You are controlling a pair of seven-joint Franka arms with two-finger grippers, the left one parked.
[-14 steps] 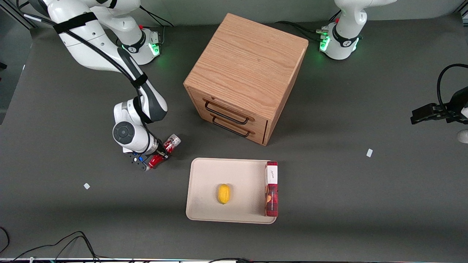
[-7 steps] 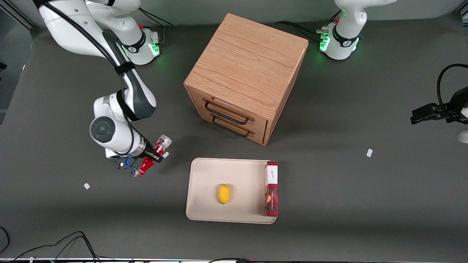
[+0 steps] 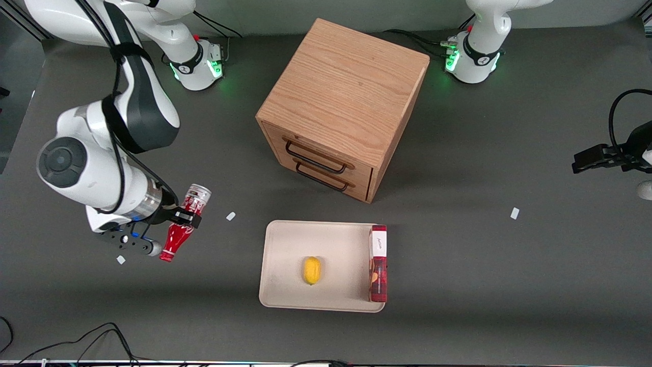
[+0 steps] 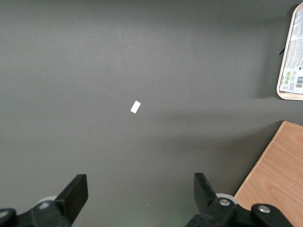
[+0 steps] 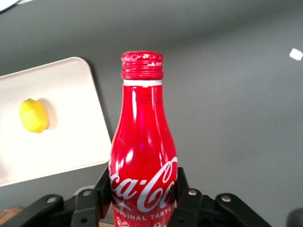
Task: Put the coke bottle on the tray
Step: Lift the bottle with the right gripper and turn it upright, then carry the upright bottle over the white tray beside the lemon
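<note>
Gripper (image 3: 179, 218) is clamping the coke bottle (image 3: 182, 223) around its body, holding it lifted above the dark table (image 3: 458, 265).

Seen from the front, the bottle is lying tilted in the fingers, its silver base end pointing away from the front camera and its capped neck pointing toward it. In the right wrist view the black fingers (image 5: 185, 195) are pressing both sides of the coke bottle (image 5: 143, 151) at the white script. The tray (image 3: 285, 255) is sitting well apart from the gripper, toward the parked arm's end, carrying a lemon (image 3: 311, 270) and a red box (image 3: 378, 265) along its edge. The wooden drawer cabinet (image 3: 341, 102) is standing farther from the front camera than the tray.
</note>
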